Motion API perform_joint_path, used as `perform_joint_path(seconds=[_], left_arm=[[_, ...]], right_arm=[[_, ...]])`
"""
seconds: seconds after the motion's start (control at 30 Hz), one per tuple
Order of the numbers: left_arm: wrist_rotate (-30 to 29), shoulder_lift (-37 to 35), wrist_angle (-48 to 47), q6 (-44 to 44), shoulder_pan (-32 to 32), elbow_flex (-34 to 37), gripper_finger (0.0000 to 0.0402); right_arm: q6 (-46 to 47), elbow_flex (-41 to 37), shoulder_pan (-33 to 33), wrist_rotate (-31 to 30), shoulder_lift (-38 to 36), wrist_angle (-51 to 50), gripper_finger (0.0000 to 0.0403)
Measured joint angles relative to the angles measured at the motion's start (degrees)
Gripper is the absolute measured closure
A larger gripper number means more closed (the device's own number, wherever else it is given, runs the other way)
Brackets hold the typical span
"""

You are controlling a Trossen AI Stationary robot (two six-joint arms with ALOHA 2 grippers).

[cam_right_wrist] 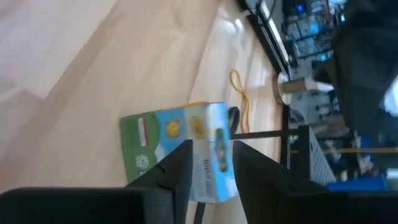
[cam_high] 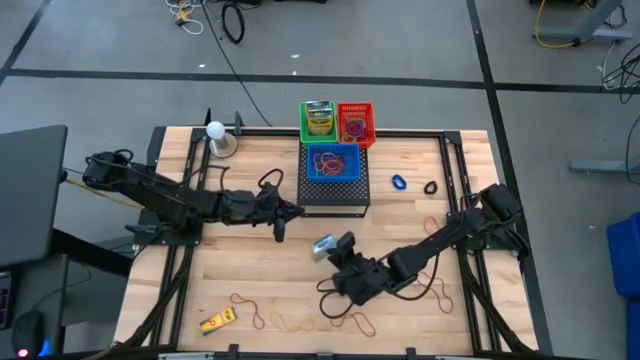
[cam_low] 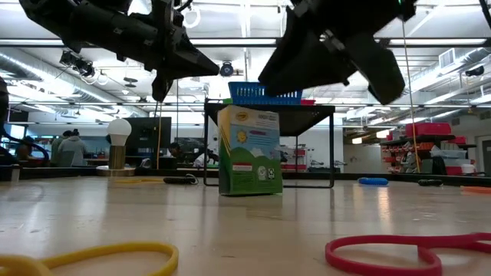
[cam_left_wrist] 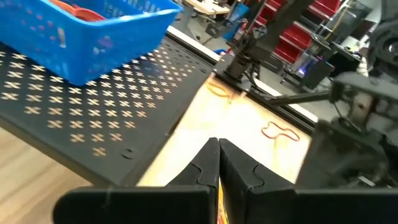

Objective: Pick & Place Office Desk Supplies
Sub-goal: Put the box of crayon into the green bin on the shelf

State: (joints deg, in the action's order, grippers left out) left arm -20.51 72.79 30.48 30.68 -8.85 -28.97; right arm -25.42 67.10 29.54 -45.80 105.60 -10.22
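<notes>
Near the table's middle, our right gripper stands parted above and short of the green printed box, seemingly just released. Next we need the fingers backed away, leaving it on the table; our left gripper waits shut and empty.

Two arms, matte black throughout, jointed segments bulkier at elbows. Black cables loop loosely off left arm and beside right arm. Silver-grey block near right wrist. Fingers flat, dark, stepped along inner edges. No markings legible.

Green printed box on counter: logo strip along top edge, lettering too small to read. No other legible text anywhere.
</notes>
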Motion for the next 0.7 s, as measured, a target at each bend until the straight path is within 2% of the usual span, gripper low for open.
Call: perform_joint_path(seconds=[0.13,0.23,0.33,0.43,0.57,0.7], left_arm=[[-0.49,0.0,0.02,0.7,-2.0,0.0,0.0393],[-2.76,0.0,-1.97,4.09,-4.06,-0.87,0.0393],[-3.26,0.0,-11.44,5.95,-6.2,-4.83,0.0394],[-5.92,0.27,-24.8,6.02,-8.89,-10.83,0.0394],[-5.25,2.44,-37.38,8.79,-9.95,-18.19,0.0382],[-3.59,7.02,-42.44,9.0,-9.39,-21.87,0.0363]], right_arm=[[8.87,3.48,0.23,-0.6,-0.13,-8.11,0.0281],[24.59,7.31,1.01,-0.62,-0.53,-18.33,0.0298],[42.62,10.75,3.08,0.88,-2.85,-28.72,0.0334],[58.84,8.65,5.39,2.74,-6.39,-35.55,0.0383],[72.63,-1.23,8.43,5.49,-12.72,-32.86,0.0391],[77.08,-11.93,10.12,8.7,-19.46,-20.69,0.0398]])
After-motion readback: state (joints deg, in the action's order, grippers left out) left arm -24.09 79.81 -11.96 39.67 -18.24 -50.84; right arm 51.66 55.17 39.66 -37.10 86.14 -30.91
